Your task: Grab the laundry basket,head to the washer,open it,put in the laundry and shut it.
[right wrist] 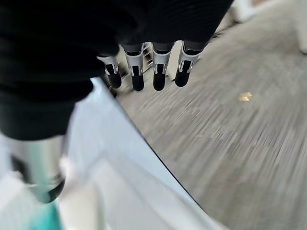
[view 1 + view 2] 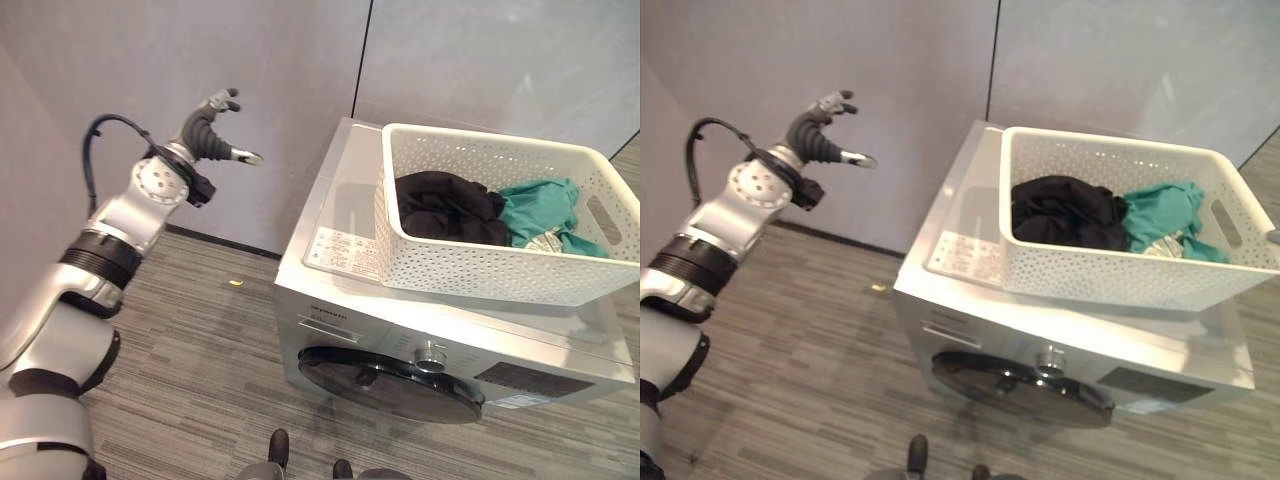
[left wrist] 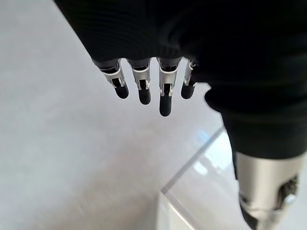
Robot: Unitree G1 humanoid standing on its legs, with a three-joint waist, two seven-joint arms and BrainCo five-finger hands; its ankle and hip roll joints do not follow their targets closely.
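Basket (image 2: 500, 235) parked atop washer (image 2: 330, 250); left hand (image 2: 212, 125) aloft at nine o'clock, fingers apart, empty. Draw it back out of view, away from the washer.

Looks like a staged test room or lab bay, not a lived-in home laundry. Plain grey panel walls (image 2: 200, 60) are seen, split by a thin dark vertical seam, with a dark skirting strip along the base. Floor (image 2: 190, 340) is covered in grey striped carpet tile, office-type. A silver front-load washer (image 2: 400, 330) is stood alone against the wall, a white perforated laundry basket (image 2: 480, 250) set on top.
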